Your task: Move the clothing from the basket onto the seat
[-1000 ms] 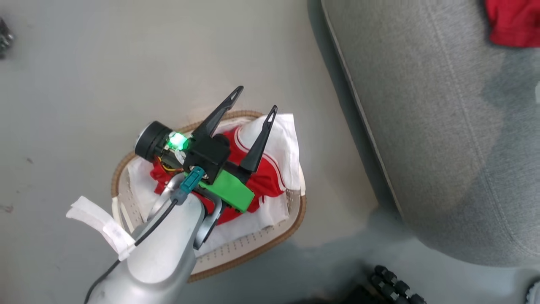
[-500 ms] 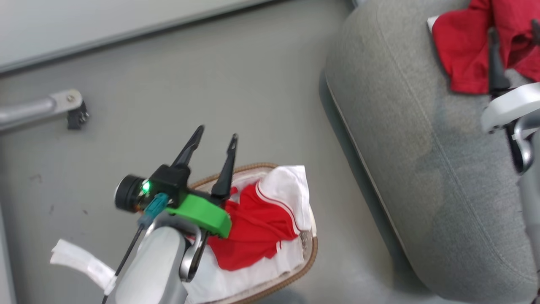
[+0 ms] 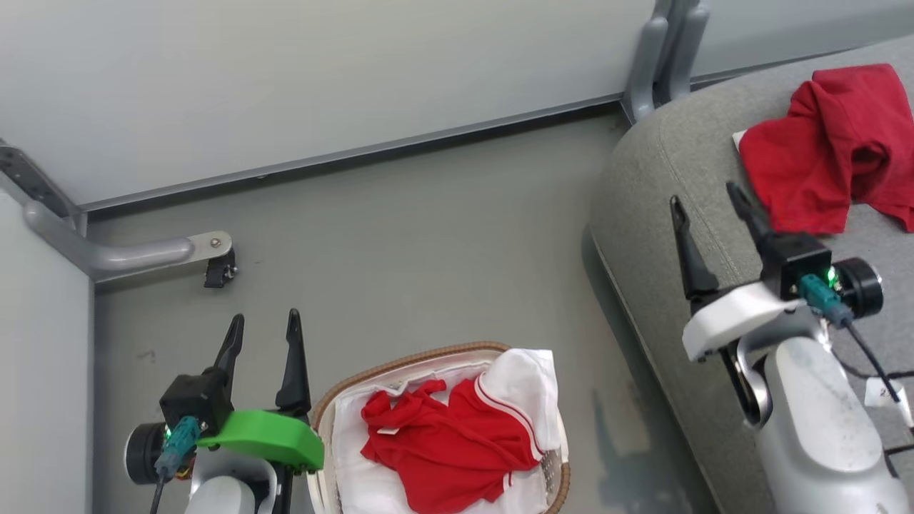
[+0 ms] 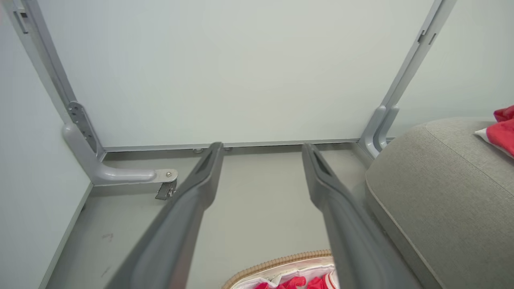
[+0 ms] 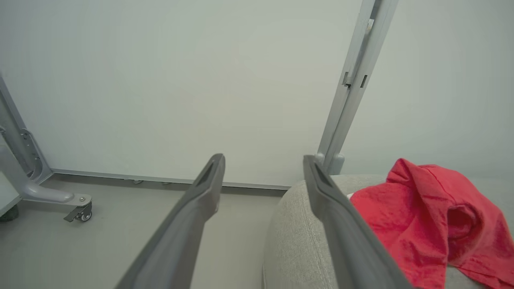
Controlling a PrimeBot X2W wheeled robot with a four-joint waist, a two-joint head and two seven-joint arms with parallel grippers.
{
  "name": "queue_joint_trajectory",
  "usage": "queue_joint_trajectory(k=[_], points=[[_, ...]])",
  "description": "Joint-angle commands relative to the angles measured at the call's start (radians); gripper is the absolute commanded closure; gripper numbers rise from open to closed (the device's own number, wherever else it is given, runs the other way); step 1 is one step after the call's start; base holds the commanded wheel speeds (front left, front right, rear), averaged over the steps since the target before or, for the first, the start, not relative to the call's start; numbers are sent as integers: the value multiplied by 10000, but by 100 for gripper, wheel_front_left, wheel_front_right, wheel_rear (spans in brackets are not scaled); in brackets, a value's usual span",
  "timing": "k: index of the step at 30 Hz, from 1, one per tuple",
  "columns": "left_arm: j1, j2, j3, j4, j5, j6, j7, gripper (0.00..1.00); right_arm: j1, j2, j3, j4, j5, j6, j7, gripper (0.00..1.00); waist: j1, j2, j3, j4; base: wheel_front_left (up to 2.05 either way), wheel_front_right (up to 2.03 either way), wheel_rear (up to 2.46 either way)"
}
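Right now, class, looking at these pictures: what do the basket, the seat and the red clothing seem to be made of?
The basket: cream plastic by its look, matt, holes punched in the wall; brown rim woven, maybe rattan or imitation. The seat: grey matt upholstery cloth, with a stitched seam. The clothing: thin soft textile, probably synthetic, since it crumples into loose folds.

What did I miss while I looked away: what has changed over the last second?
The head camera has tilted up, so the whole picture shifted. Against the basket, the left gripper drew back from over the clothing to the basket's left side, open and empty. The right gripper now shows over the seat, open, just short of the red garment lying there. The basket's clothing and that garment stayed put.
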Motion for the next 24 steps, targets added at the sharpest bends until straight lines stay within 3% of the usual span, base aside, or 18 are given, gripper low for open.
queue_joint_trajectory(k=[1, 9, 24], points=[[301, 5, 143, -54, 133, 18, 6, 0, 428, 111, 12, -108, 46, -10, -48, 0, 1, 0, -477, 503, 0, 0, 0], [1178, -43, 610, -179, 148, -66, 6, 0, 1786, 392, -153, -552, 296, -10, -49, 0, 1, 0, -686, 829, 0, 0, 0], [1508, -46, 405, -232, -51, 49, 6, 0, 2947, 406, 255, -908, 744, -10, -49, 0, 1, 0, -854, 952, 0, 0, 0]])
